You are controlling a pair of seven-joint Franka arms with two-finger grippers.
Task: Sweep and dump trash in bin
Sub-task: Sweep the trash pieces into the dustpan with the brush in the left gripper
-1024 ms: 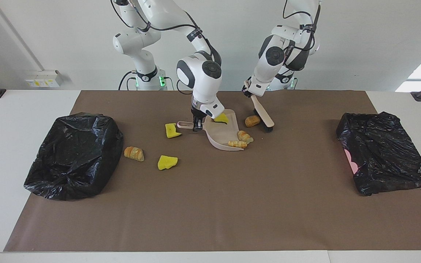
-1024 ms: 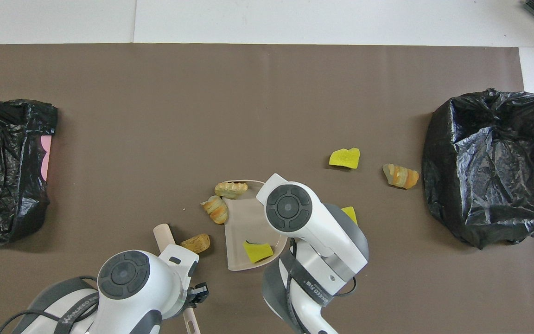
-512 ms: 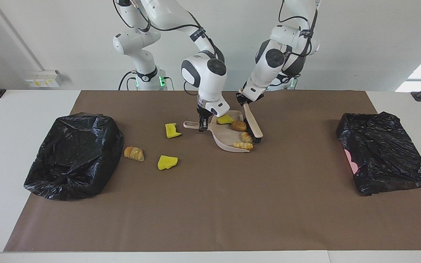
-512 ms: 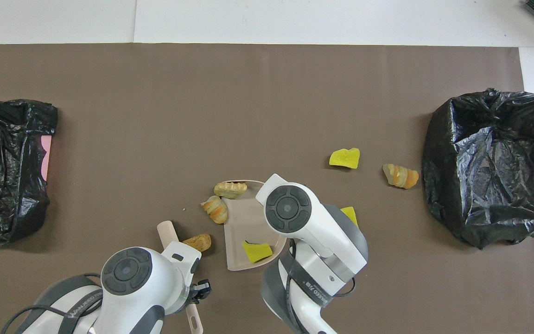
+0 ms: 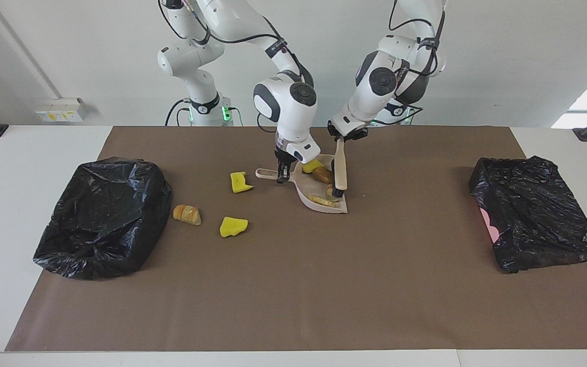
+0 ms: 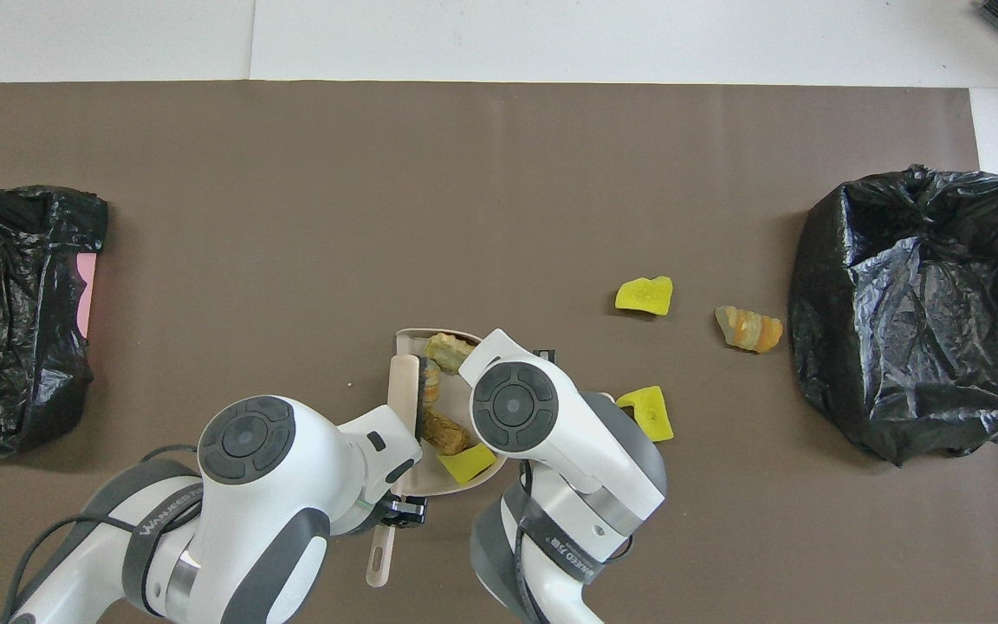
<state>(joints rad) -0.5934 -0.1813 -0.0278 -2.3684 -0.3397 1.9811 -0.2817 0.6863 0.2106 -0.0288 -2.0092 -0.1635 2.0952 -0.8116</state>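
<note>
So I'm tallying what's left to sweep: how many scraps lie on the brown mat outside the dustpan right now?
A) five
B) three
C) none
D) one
B: two yellow chunks and one bread-like lump lie on the mat toward the right arm's end; the other scraps sit in the dustpan.

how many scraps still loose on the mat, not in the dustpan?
3: a yellow chunk beside the dustpan handle, another yellow chunk, and a tan lump nearest the bin.

Yellow and tan trash (image 5: 234, 182) (seven scraps), four in dustpan (image 5: 308, 194)
</note>
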